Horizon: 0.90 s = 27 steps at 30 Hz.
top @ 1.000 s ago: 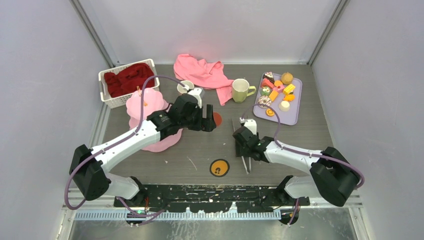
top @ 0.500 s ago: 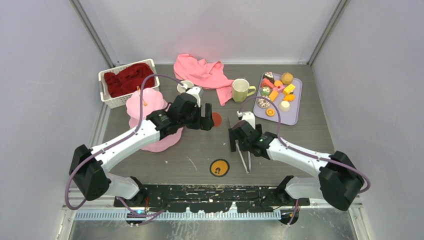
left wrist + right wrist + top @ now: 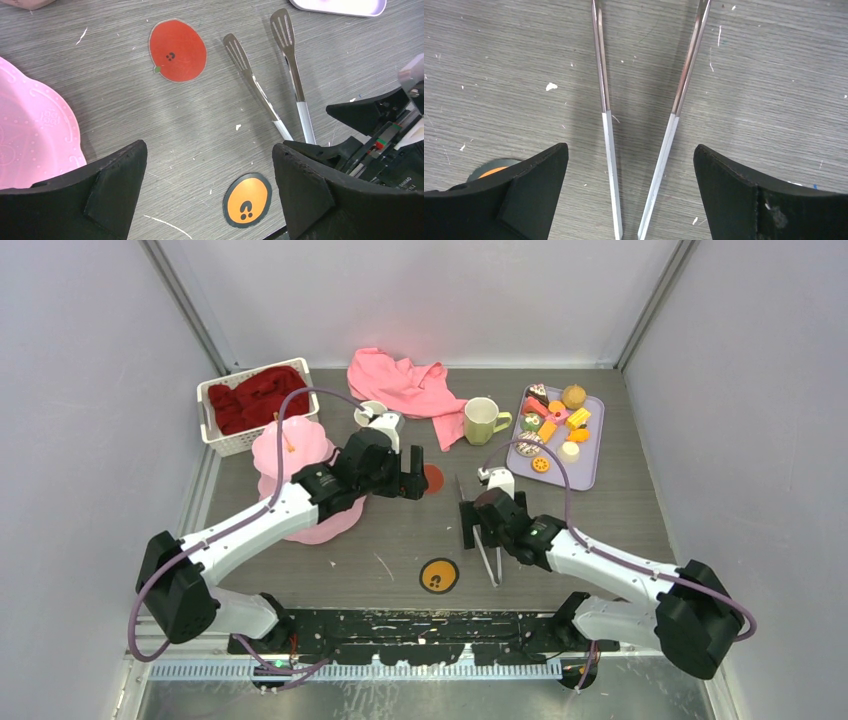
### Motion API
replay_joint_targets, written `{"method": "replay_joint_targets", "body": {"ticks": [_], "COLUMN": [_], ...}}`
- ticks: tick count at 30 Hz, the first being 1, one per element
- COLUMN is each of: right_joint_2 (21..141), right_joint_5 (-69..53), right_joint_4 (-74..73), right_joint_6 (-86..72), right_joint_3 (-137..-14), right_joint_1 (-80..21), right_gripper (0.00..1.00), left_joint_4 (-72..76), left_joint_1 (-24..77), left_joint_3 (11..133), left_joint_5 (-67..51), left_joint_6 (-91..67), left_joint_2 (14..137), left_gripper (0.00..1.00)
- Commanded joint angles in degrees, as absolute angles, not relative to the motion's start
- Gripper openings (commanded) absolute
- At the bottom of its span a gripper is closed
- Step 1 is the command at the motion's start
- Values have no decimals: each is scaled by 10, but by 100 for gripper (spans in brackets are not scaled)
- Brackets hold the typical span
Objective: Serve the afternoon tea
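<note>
Under the spread right claw (image 3: pixel 630 146), metal tongs (image 3: pixel 607 135) lie flat.

a grey wood-grain table (image 3: pixel 620 510), scuffed and flecked with white specks, carries a pink scalloped cake stand (image 3: pixel 320 525) at the left and a white basket (image 3: pixel 235 445) behind it (red cloth (image 3: pixel 255 395) inside). a crumpled pink cloth (image 3: pixel 400 385) lies at the back, a pale mug (image 3: pixel 368 412) just beside it and a yellow-green mug (image 3: pixel 482 420) to its right. a lilac tray (image 3: pixel 585 465) sits at the right rear. metal tongs (image 3: pixel 490 565) lie near the centre, a red apple sticker (image 3: pixel 433 478) and an orange round sticker (image 3: pixel 438 575) flat to their left.
</note>
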<state>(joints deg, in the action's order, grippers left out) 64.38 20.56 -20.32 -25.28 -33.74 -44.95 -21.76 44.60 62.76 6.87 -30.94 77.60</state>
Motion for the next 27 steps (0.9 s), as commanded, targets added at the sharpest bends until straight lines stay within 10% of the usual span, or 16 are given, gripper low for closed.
{"method": "replay_joint_targets", "body": {"ticks": [1,27], "right_joint_2": [596,700], "right_joint_5": [248,230], "right_joint_4": [-166,-38], "right_joint_6": [-260,-375], "right_joint_3": [-323,-247], "right_joint_1": [-454,-455], "right_gripper": [100,92], "left_joint_4": [-165,-126], "left_joint_1": [445,445], "left_joint_3": [624,590], "left_joint_5": [71,47], "left_joint_6": [-297,-292], "left_joint_2": [758,745], "left_gripper": [96,100]}}
